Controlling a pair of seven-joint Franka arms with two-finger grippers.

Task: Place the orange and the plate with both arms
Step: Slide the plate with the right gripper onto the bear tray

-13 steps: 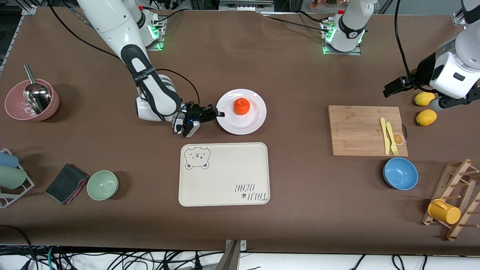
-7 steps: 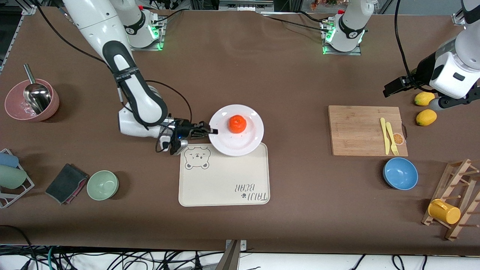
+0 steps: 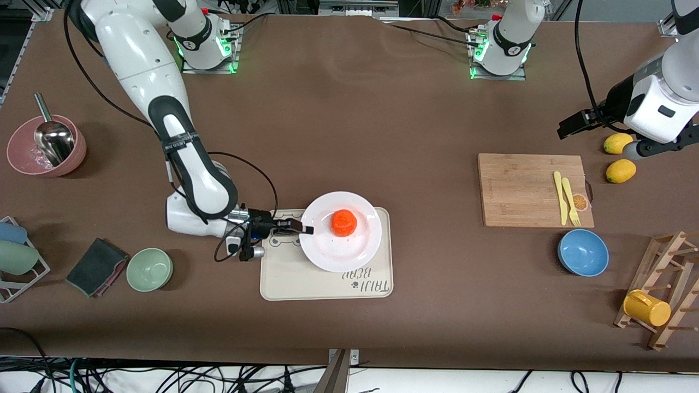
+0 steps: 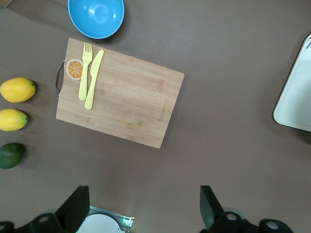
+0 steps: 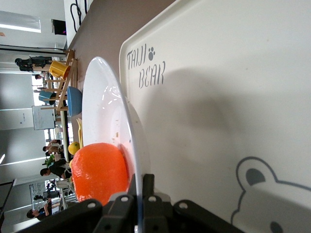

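Pinched tight on the rim of the round white shallow plate (image 3: 341,248), the fingers of the right gripper (image 3: 303,229) hold it above the cream rectangular bear-printed tray (image 3: 289,281). On the plate the small round orange-red fruit (image 3: 344,222) is carried, so that step is judged done; lowering and release are left. Over bare table near the wooden cutting board (image 3: 524,188), the left gripper (image 4: 146,208) is held wide apart, empty, waiting.

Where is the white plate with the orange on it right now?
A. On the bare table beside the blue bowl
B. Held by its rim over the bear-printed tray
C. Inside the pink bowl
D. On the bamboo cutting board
B: the right gripper is shut on the rim of the plate, which carries the orange over the bear-printed tray.
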